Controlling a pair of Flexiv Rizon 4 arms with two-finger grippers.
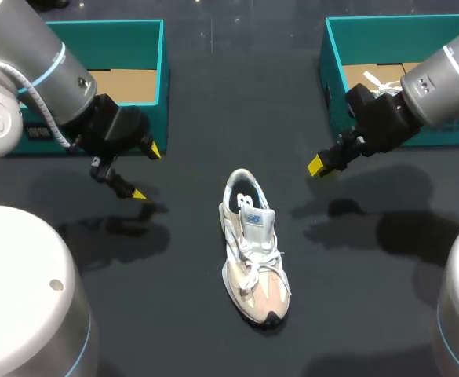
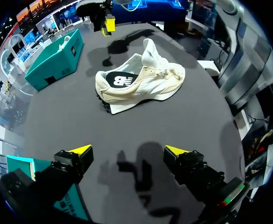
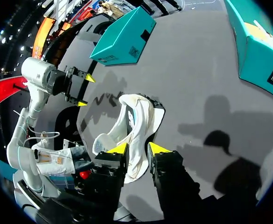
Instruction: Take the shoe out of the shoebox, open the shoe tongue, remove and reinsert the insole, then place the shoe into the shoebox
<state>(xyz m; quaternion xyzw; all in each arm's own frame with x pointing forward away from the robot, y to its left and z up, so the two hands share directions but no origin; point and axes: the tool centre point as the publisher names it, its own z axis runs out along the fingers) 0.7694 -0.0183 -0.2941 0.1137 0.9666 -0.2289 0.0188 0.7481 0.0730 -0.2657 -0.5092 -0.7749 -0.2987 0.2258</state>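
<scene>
Tabletop (image 1: 213, 102), dark and matte, carries the soft shadows of both arms and a single pale shoe (image 1: 253, 251) at its middle, outside either box. Two teal shoeboxes stand open beyond the shoe's heel end. The left shoebox (image 1: 127, 35) is well off to the robot's left and shows a brown cardboard floor. The right shoebox (image 1: 386, 27) is well off to the right, with something white partly hidden behind the arm inside it.

The left arm (image 1: 25, 55) comes in over the left shoebox's near wall, and the right arm (image 1: 449, 75) reaches across the right shoebox toward the shoe.

The shoe stands upright on its sole. Its long axis runs from the robot's side toward the far edge, leaning slightly. The dark-tipped toe points toward the robot and the heel toward the gap between the boxes. Its tongue (image 1: 257, 221) stands raised above the laces.

The left tool (image 1: 147, 173) hangs well to the left of the shoe's heel, its yellow-tipped fingers spread wide on nothing. The right tool (image 3: 138, 149) hovers to the right of the heel, apart from the shoe, its fingers a narrow gap apart and holding nothing.
</scene>
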